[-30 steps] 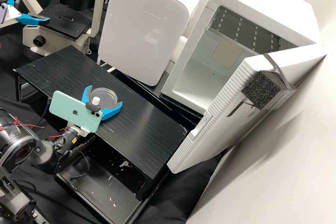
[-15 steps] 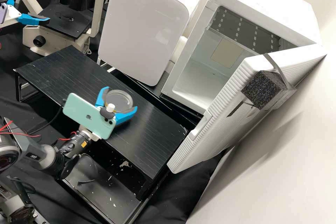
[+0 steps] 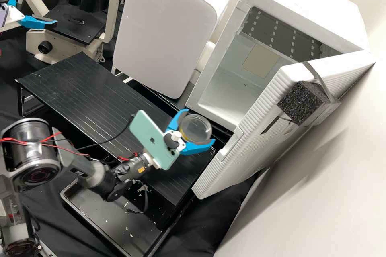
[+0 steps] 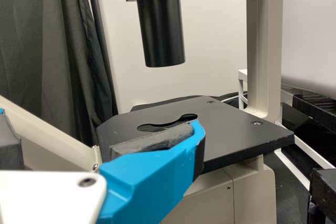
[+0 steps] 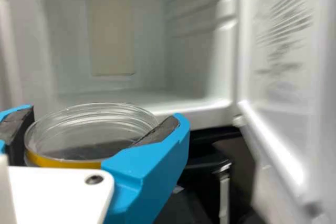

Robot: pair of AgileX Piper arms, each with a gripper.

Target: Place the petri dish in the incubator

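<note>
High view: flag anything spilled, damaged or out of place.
Pale flecks dot the floor of the low tray partly under the black stand, perhaps debris or chipped paint. Nothing looks spilled.

A clear petri dish (image 3: 194, 129) sits between the two blue fingers of the right gripper (image 3: 201, 125), over one end of a black slatted stand (image 3: 108, 108), near the open front of a white incubator (image 3: 305, 4). A mint-green phone (image 3: 152, 140) is mounted on that arm. The incubator's ribbed white door (image 3: 241, 160) stands wide open, with a speckled black foam block (image 3: 302, 103) strapped to it. Beside the incubator is a rounded white cabinet (image 3: 167, 28). At the upper left, the left gripper (image 3: 40, 8), fingers spread apart, is beside a beige microscope (image 3: 114, 2). A dark tray (image 3: 98, 207) lies below the stand.
</note>
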